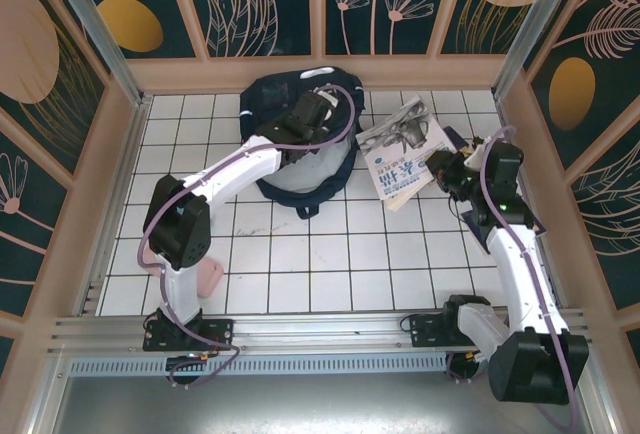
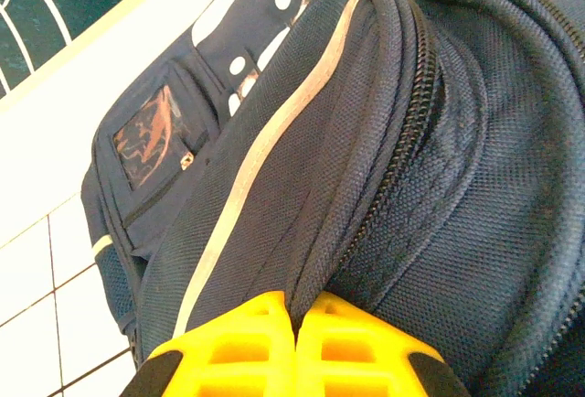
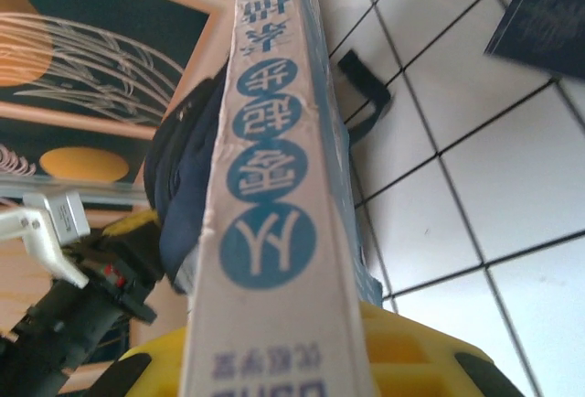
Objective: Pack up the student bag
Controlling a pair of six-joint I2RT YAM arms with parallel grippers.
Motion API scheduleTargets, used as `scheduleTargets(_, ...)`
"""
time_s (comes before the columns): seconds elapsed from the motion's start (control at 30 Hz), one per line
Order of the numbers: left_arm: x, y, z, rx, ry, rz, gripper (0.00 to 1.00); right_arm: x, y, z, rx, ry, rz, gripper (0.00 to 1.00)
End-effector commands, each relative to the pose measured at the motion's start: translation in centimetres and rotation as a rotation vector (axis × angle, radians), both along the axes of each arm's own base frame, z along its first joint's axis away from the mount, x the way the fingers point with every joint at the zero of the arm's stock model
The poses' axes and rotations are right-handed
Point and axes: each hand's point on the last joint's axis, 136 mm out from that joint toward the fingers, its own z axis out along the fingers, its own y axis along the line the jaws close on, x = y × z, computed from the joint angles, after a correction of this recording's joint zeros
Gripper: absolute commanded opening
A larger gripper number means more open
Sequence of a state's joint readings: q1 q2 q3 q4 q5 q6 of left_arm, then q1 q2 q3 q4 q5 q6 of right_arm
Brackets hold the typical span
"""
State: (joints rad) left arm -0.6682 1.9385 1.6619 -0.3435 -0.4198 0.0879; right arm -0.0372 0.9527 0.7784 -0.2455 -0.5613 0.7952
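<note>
Two grips are set. At the far centre of the tiled table [image 1: 300, 274], close to the back wall [image 1: 200, 74], sits the student bag [image 1: 268, 102]. The left gripper [image 2: 294, 313] is pinched tight on a fold of its fabric beside the zipper [image 2: 402, 155]. Further right, the right gripper [image 1: 443, 172] clamps a white-and-blue book [image 1: 403, 152] by its edge. The step appears to be holding the bag's mouth up for loading. Next, the book needs carrying left and tilting down into that opening.

The workbook [image 1: 400, 159] was just right of the student bag [image 1: 268, 99], a thin book [image 3: 539, 4] farther right of the bag.
</note>
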Motion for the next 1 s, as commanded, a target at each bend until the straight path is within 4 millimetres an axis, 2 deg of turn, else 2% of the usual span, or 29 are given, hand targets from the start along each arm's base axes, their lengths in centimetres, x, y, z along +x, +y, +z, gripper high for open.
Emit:
scheduleTargets(0.0, 1.3, -0.1, 6.9, -0.201, -0.169, 0.072, 0.0, -1.8, 3.2, 6.2, 0.121, -0.21, 0.169, 0.0)
scheduleTargets(0.1, 1.3, -0.5, 7.4, -0.233, -0.168, 0.062, 0.0, -2.7, 4.6, 7.6, 0.171, -0.247, 0.243, 0.0)
scheduleTargets(0.27, 1.1, -0.3, 8.7, -0.272, -0.182, 0.076, 0.0, -2.9, 6.7, 7.0, 0.187, -0.235, 0.34, 0.0)
scheduleTargets(0.37, 0.6, 0.2, 10.6, -0.315, -0.204, 0.094, 0.0, -2.6, 7.7, 4.3, 0.193, -0.167, 0.369, 0.0)
scheduleTargets(0.53, -0.7, 0.6, 12.7, -0.381, -0.222, 0.085, 0.0, -2.7, 7.6, -0.7, 0.184, -0.067, 0.358, 0.0)
scheduleTargets(0.63, -1.2, 0.2, 12.9, -0.41, -0.203, 0.053, 0.0, -2.6, 8.0, -1.8, 0.205, -0.029, 0.377, 0.0)
scheduleTargets(0.97, -2.1, -0.6, 12.3, -0.416, -0.165, -0.014, 0.0, -2.6, 10.9, 2.7, 0.255, -0.126, 0.592, 0.0)
